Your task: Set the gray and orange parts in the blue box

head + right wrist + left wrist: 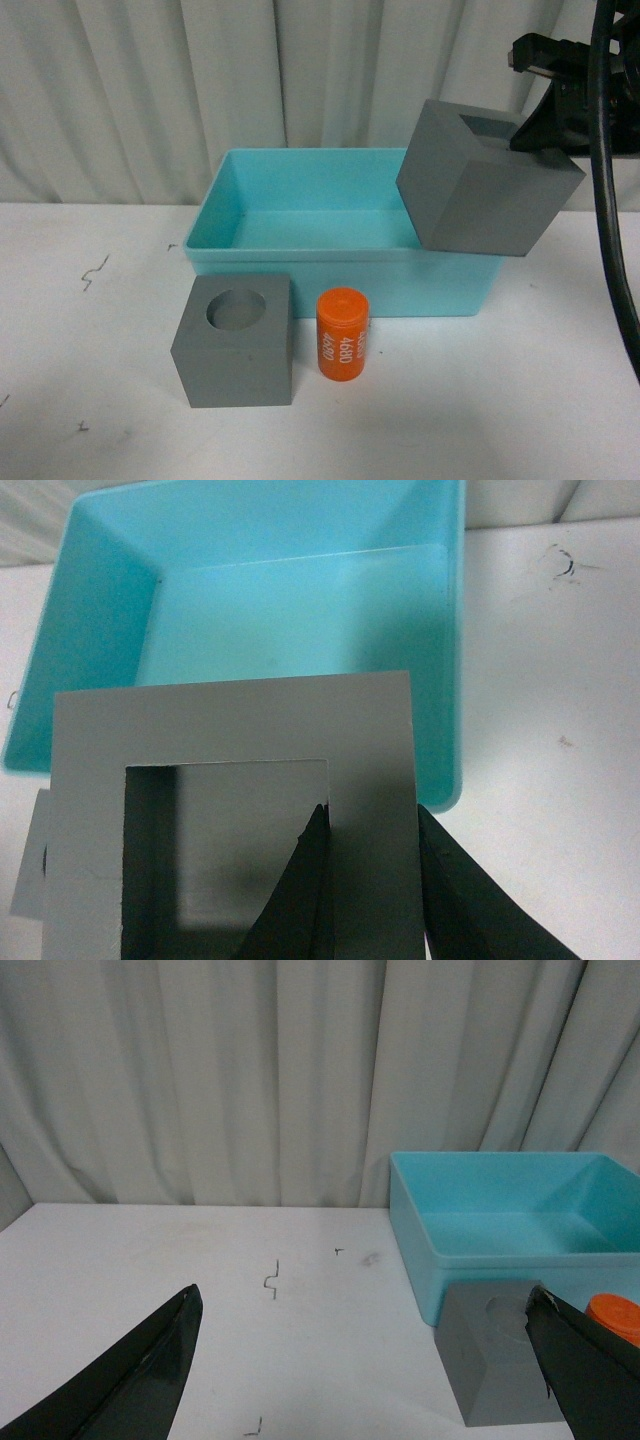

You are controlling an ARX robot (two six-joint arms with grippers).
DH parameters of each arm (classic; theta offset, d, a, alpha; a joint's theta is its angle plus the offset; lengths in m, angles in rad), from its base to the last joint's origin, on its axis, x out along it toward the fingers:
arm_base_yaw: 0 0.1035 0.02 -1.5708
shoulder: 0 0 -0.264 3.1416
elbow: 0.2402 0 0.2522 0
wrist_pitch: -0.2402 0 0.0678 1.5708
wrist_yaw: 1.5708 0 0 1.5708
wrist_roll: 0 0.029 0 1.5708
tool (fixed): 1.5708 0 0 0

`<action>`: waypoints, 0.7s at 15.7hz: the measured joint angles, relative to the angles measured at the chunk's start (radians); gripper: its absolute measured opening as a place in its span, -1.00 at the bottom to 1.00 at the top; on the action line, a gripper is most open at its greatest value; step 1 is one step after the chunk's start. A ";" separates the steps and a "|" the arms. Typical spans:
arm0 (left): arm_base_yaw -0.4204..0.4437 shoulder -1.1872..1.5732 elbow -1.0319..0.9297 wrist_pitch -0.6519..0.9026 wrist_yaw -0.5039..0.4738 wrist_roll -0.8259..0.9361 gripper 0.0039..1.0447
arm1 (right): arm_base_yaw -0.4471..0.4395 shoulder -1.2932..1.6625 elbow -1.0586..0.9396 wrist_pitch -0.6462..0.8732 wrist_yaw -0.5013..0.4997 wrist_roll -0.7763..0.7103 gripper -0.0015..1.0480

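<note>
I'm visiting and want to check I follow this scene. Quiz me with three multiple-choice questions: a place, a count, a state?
1. Where is the orange cylinder? A) on the table, in front of the blue box B) atop a gray cube C) held in the air
2. How many gray cubes show? A) one B) two C) three
3. The square-holed gray cube is: A) lying in the box B) flat on the table C) held tilted by the right fingers
Answers: 1 A, it stands by the round-holed gray cube. 2 B, one rests, one is lifted. 3 C, fingers pinch its wall.
</note>
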 joint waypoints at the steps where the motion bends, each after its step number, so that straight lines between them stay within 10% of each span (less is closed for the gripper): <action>1: 0.000 0.000 0.000 0.000 0.000 0.000 0.88 | -0.014 0.035 0.039 -0.011 -0.002 -0.002 -0.65; 11: 0.000 0.000 0.000 0.000 0.000 0.000 0.88 | -0.029 0.393 0.472 -0.109 0.019 -0.003 -0.65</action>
